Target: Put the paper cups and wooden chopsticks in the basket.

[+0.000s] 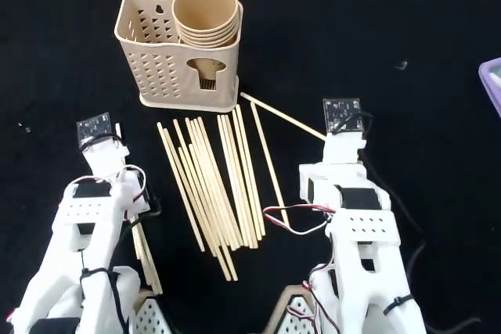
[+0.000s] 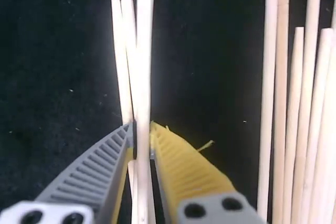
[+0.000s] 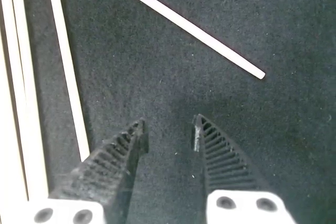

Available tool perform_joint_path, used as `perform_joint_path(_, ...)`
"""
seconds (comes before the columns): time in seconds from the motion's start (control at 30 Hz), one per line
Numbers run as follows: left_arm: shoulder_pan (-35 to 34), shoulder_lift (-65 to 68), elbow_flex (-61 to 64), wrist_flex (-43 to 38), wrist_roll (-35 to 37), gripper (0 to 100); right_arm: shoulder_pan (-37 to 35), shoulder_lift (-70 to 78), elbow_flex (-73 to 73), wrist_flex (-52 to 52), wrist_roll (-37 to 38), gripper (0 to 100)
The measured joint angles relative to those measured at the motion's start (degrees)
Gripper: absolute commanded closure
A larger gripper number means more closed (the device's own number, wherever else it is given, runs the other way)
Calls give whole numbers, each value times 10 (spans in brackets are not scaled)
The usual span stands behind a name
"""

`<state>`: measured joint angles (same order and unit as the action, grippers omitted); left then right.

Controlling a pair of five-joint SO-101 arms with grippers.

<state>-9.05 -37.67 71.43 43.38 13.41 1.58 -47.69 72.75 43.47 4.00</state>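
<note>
**Left jaws clamped on a chopstick, right jaws hanging open over the cloth**

Over on the left, the left gripper [image 2: 140,127], one grey finger and one yellow, is squeezed tight on a single pale wooden chopstick [image 2: 142,51] that runs straight out past its tips above the black cloth table [image 2: 63,77]. Close by, the main spread of loose wooden chopsticks [image 1: 207,181] lies fanned between the two arms, in front of the beige perforated plastic basket [image 1: 156,76]. The stack of tan paper cups [image 1: 206,9] already sits in that basket.

Now the right gripper [image 3: 170,124]: a modest gap between its black fingers, gripping nothing, with cloth beneath. A single thin chopstick [image 3: 65,66] lies just beside one finger. A slanted stray chopstick [image 3: 178,24] lies farther ahead, apart from the tips.

The wrist cameras give the grips up close. The high view gives the layout, with the slanted stick angling away from the basket's front corner. The small circuit boards [image 1: 342,113] on the wrists carry markings too small to read.
</note>
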Motion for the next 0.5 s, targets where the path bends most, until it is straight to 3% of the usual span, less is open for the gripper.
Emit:
perform_joint_path(0.27,-13,2,-84,3,0,970,0,0,0,-1,0,843)
perform_joint_path(0.5,-69,3,-112,-97,0,970,0,0,0,-1,0,843)
